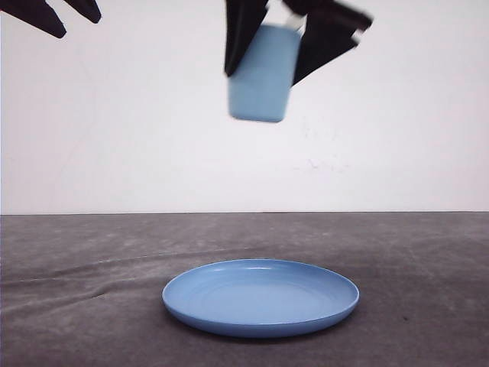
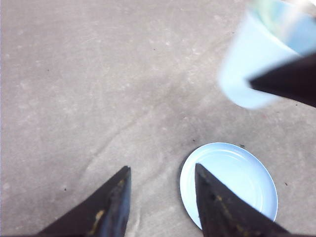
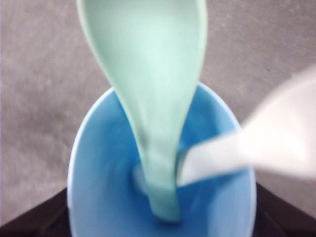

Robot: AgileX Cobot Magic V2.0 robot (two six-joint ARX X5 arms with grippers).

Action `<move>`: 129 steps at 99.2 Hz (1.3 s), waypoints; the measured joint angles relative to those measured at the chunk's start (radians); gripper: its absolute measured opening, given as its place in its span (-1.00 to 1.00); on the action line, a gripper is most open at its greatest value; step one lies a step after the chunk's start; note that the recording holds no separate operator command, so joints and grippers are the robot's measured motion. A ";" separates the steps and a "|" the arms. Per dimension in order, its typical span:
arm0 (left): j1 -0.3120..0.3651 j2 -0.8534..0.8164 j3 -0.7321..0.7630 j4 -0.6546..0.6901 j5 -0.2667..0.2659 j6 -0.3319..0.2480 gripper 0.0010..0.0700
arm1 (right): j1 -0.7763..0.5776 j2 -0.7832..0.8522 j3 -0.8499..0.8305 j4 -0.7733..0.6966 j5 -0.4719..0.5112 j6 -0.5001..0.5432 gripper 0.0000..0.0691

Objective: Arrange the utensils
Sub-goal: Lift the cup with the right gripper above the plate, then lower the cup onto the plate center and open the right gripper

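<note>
My right gripper [image 1: 263,76] hangs high above the table, shut on the sides of a light blue cup [image 1: 263,73]. The utensils stand in that cup [image 3: 98,187]: a mint-green spoon [image 3: 153,74] with its bowl up, and a white fork [image 3: 266,143] leaning to one side, its tines blurred. The dark fingers [image 3: 29,224] press on the cup's outer wall. My left gripper [image 1: 76,25] is up at the far left, open and holding nothing. In the left wrist view, the left gripper [image 2: 162,168] looks down on the table, with the cup [image 2: 252,64] off to one side.
A round blue plate [image 1: 260,298] lies bare on the grey cloth-covered table [image 1: 76,290], almost straight below the held cup. The plate [image 2: 237,182] lies partly behind one left finger. A white wall stands behind the table.
</note>
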State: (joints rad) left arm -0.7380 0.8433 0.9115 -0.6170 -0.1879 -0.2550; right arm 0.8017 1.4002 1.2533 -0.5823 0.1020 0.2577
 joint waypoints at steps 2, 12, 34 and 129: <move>0.000 0.000 0.000 0.000 0.000 0.000 -0.35 | 0.005 -0.005 0.000 -0.014 0.000 -0.001 0.21; 0.000 0.000 0.000 0.000 0.000 0.000 -0.35 | 0.027 -0.013 0.000 -0.074 0.002 -0.009 0.21; 0.000 0.000 0.000 0.000 0.000 0.000 -0.35 | 0.091 -0.013 -0.084 -0.042 0.015 -0.014 0.21; 0.000 0.000 0.000 -0.003 -0.001 0.000 -0.35 | 0.166 0.016 -0.497 0.436 0.101 0.098 0.21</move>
State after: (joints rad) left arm -0.7380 0.8433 0.9115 -0.6205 -0.1886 -0.2550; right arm 0.9676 1.4166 0.7563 -0.1463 0.2035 0.3561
